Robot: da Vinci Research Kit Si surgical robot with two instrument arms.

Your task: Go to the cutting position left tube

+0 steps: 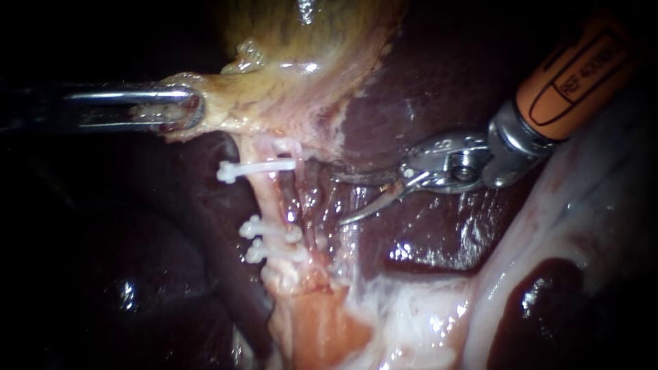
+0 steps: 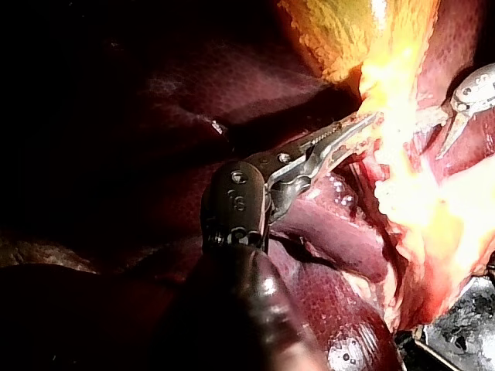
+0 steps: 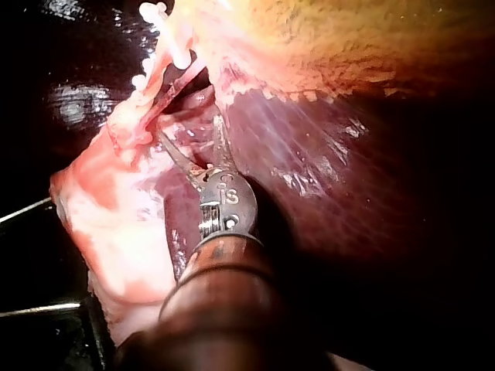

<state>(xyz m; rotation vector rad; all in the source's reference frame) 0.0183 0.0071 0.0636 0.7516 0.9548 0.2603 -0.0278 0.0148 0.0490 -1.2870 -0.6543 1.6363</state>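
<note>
Closest to the endoscope is my right instrument [image 1: 337, 200], its orange shaft coming in from the upper right and ending in two thin curved blades. These jaws stand open with a clear gap between them and nothing held. They hang over the dark red liver [image 1: 439, 75], just to the right of the left tube [image 1: 267, 199] and apart from it. In the right wrist view the same open blades [image 3: 189, 131] point toward the pale strand with the clips, and I cannot tell whether either tip touches tissue.

The left tube runs down from the neck of the gallbladder [image 1: 301, 62] as a pink, pale strand. It carries three white clips: an upper clip [image 1: 257, 168] near the gallbladder, and two lower clips [image 1: 271, 240] close together, with a bare stretch of tube between the upper one and the pair.

My left instrument [image 1: 181, 109] comes in level from the left. Its jaws are closed on a yellowish fold of the gallbladder at its neck, and the left wrist view shows that fold at the tips of the toothed jaws [image 2: 352, 131].
</note>
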